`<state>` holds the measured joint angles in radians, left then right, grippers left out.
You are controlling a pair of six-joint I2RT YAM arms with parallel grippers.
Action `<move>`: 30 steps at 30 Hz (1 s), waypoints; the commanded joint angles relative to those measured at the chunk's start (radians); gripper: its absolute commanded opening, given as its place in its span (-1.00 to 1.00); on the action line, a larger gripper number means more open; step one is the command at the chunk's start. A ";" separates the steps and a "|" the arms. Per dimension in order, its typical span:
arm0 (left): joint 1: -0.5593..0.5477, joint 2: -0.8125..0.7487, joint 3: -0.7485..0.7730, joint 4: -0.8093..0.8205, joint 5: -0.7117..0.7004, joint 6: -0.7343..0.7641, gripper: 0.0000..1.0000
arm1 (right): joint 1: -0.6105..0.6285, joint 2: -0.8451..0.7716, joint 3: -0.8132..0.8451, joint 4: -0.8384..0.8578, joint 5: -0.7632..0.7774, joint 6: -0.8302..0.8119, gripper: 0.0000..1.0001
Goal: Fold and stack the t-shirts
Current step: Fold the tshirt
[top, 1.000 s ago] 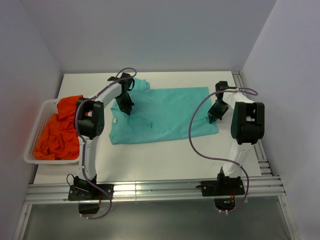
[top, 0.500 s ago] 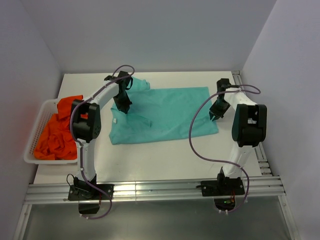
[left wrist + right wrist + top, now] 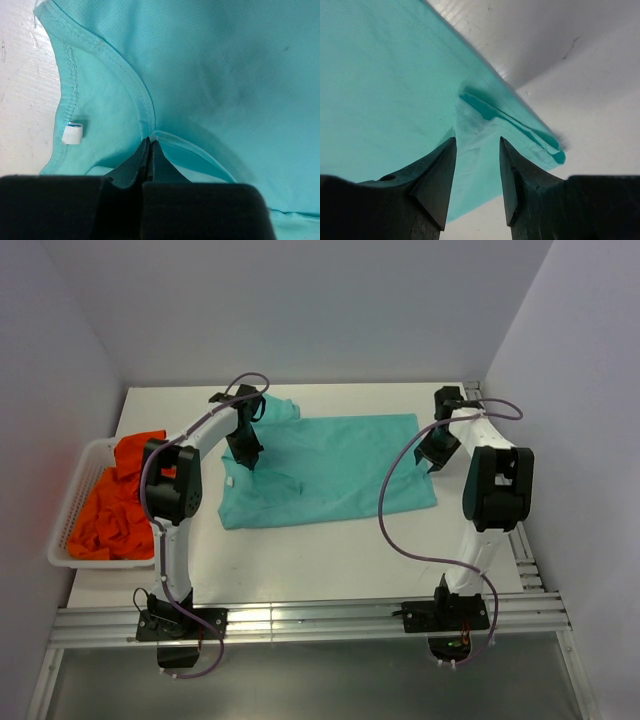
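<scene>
My right gripper slid farther along the hem, jaws spread astride it. My left gripper stayed pinched on the collar of the teal t-shirt, flat on the table. I judged the fold already started.

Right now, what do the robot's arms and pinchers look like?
The left arm and right arm are white tubes with chunky black joints. A thin purple cable loops along each. The left gripper and right gripper are black, with two pointy wedge-shaped fingers.
</scene>
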<state>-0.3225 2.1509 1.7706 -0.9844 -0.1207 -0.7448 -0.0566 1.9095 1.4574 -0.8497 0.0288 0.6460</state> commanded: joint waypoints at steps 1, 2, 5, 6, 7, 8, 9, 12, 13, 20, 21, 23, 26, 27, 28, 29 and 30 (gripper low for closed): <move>-0.003 -0.042 0.012 0.006 -0.014 0.012 -0.99 | 0.018 0.025 0.047 -0.022 0.002 0.015 -0.07; -0.003 -0.039 0.016 0.003 -0.014 0.012 -0.99 | 0.021 0.029 0.049 -0.023 0.006 0.021 -0.08; -0.003 -0.037 0.020 0.001 -0.017 0.015 -0.99 | 0.029 0.037 0.032 -0.023 0.006 0.032 -0.10; -0.003 -0.037 0.020 0.003 -0.017 0.015 -0.99 | 0.032 0.039 0.021 -0.019 0.010 0.034 -0.13; -0.001 -0.037 0.018 0.001 -0.020 0.015 -0.99 | 0.035 0.039 0.017 -0.017 0.013 0.035 -0.16; -0.003 -0.037 0.020 0.003 -0.019 0.016 -0.99 | 0.038 0.039 0.012 -0.017 0.016 0.037 -0.18; -0.003 -0.036 0.016 0.003 -0.019 0.016 -0.99 | 0.043 0.042 0.001 -0.015 0.019 0.038 -0.20; -0.001 -0.037 0.007 0.007 -0.017 0.018 -0.99 | 0.044 0.043 -0.020 -0.006 0.029 0.038 -0.31; -0.001 -0.037 0.007 0.007 -0.017 0.018 -0.99 | 0.044 0.043 -0.023 -0.006 0.029 0.038 -0.31; 0.003 -0.037 0.003 0.012 -0.016 0.022 -0.99 | 0.044 0.045 -0.042 -0.002 0.048 0.032 -0.38; 0.003 -0.037 0.001 0.012 -0.016 0.022 -0.99 | 0.044 0.046 -0.043 -0.002 0.048 0.030 -0.38; 0.003 -0.037 0.001 0.013 -0.016 0.024 -0.99 | 0.046 0.049 -0.046 0.001 0.043 0.032 -0.49; 0.005 -0.037 0.001 0.015 -0.016 0.027 -0.99 | 0.044 0.057 -0.045 0.008 0.045 0.034 -0.54; 0.005 -0.037 0.001 0.013 -0.016 0.028 -0.99 | 0.044 0.062 -0.045 0.009 0.046 0.034 -0.57; 0.005 -0.037 0.003 0.013 -0.016 0.030 -0.99 | 0.044 0.063 -0.039 0.011 0.045 0.032 -0.73; 0.005 -0.036 0.006 0.012 -0.017 0.030 -0.99 | 0.044 0.066 -0.034 0.011 0.043 0.035 -0.77; 0.005 -0.036 0.006 0.010 -0.017 0.032 -0.99 | 0.046 0.074 -0.026 0.006 0.043 0.034 -0.81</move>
<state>-0.3210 2.1509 1.7706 -0.9840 -0.1215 -0.7361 -0.0174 1.9629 1.4147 -0.8486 0.0452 0.6724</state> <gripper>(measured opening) 0.013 0.109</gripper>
